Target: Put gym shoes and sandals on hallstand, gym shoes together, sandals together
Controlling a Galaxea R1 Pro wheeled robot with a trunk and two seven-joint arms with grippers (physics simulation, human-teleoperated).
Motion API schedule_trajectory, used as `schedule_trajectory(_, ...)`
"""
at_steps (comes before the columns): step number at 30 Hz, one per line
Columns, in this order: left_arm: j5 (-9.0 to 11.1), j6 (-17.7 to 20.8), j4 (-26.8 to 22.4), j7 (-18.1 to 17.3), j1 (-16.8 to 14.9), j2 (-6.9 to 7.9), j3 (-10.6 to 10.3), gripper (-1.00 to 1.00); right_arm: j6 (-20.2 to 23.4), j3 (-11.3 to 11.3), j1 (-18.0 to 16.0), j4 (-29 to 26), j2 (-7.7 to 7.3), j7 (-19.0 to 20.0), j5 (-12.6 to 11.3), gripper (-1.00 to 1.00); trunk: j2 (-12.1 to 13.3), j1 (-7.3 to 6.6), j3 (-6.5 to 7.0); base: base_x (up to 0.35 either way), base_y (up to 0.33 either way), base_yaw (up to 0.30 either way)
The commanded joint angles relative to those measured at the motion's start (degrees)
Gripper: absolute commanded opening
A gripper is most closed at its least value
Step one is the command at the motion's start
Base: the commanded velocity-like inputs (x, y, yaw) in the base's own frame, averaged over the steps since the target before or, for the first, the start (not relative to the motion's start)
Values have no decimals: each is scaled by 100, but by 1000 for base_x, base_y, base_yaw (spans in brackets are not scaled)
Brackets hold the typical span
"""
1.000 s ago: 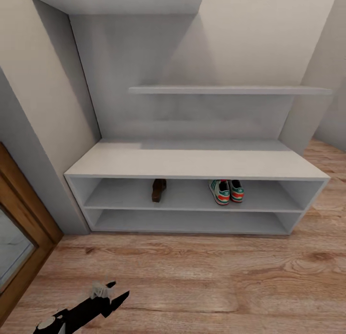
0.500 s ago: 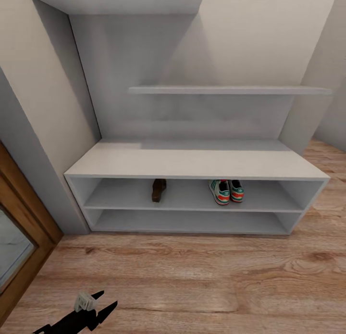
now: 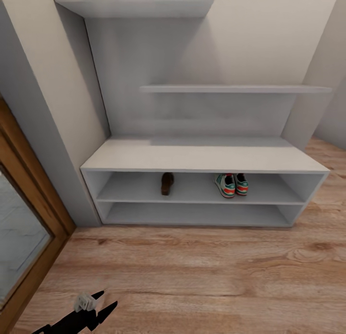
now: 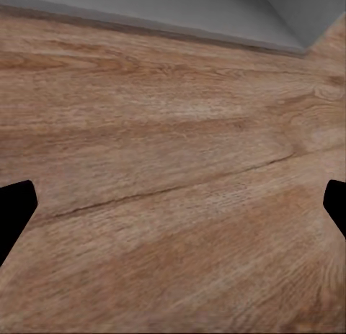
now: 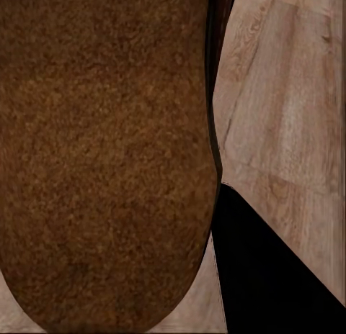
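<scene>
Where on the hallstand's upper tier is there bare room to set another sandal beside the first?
Bare shelf runs from the hallstand's left wall to the sandal, with another gap between it and the gym shoes. Right of the shoes is free too. Crowding is only at the shoes.

- A home entrance corridor, rendered in simulation.
- A pale grey hallstand (image 3: 202,156) stands against a cream wall: a long low bench with 2 open tiers, and stepped wall shelves (image 3: 230,89) above it.
- Footwear sits on the upper tier: 2 gym shoes (image 3: 231,184) side by side, and a brown sandal (image 3: 167,183) well apart from them.
- The corridor floor (image 3: 202,271) is light brown wood-grain plank with knots.
- A wooden door frame (image 3: 33,180) with a glass pane (image 3: 19,238) stands beside the hallstand.
</scene>
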Motion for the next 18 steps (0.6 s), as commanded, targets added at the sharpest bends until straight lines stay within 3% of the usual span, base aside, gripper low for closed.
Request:
schedule_trajectory(1, -8, -21, 6, -23, -5, 0, 22, 100, -18, 0, -4, 1, -1, -4, -66, -100, -2, -4, -4, -235, 218, 0)
schedule_trajectory(18, 1, -21, 4, -23, -5, 4, 26, 100, -19, 0, -4, 1, 0, -4, -66, -100, -2, -4, -4, -236, 219, 0)
